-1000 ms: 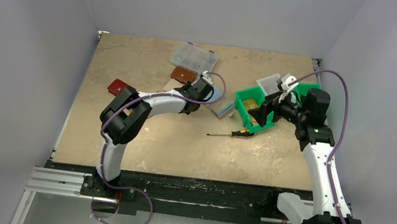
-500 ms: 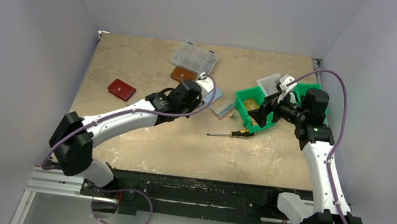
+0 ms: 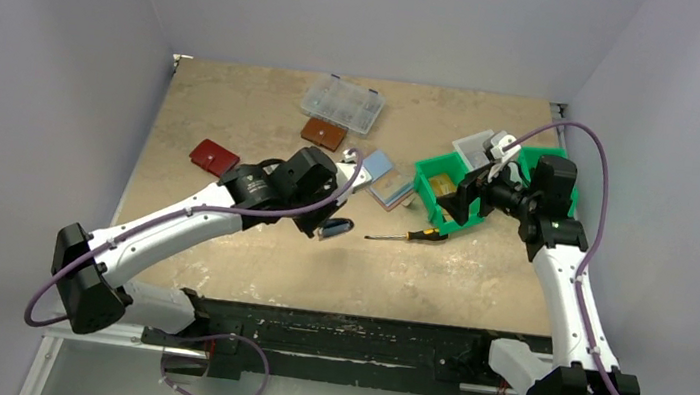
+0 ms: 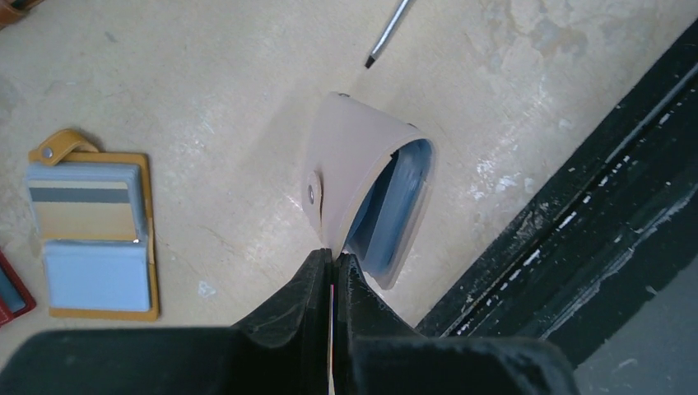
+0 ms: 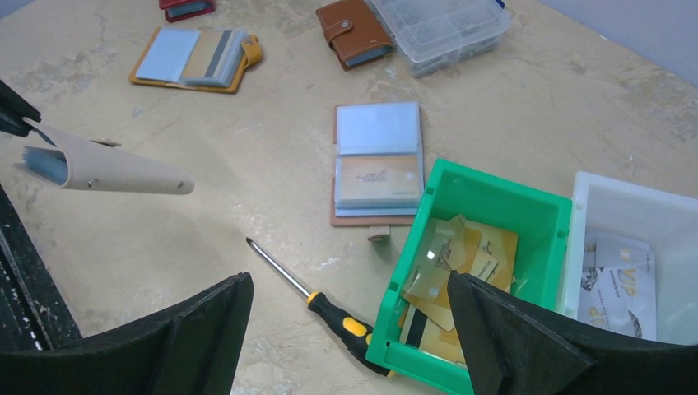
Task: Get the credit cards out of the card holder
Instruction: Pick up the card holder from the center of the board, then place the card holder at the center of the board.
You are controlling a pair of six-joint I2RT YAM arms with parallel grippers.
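The card holder [image 4: 354, 160] is a small beige folding wallet with a snap and pale blue sleeves inside. My left gripper [image 4: 333, 257] is shut on its edge and holds it half open above the table, near the front middle. The holder also shows in the top view [image 3: 336, 226] and the right wrist view [image 5: 107, 169]. My right gripper [image 5: 346, 288] is open and empty, hovering over the near corner of the green bin [image 5: 494, 197], which holds several gold cards [image 5: 457, 263].
A screwdriver [image 3: 409, 234] lies left of the green bin [image 3: 429, 175]. An open brown card wallet [image 5: 379, 164], an open tan wallet [image 4: 90, 230], a dark brown wallet [image 3: 323, 134], a red wallet [image 3: 214, 158], a clear organiser box [image 3: 342, 103] and a white bin [image 5: 625, 206] are around.
My left arm has swung from the back middle toward the front, carrying the beige card holder off the table. The right arm has stayed put.
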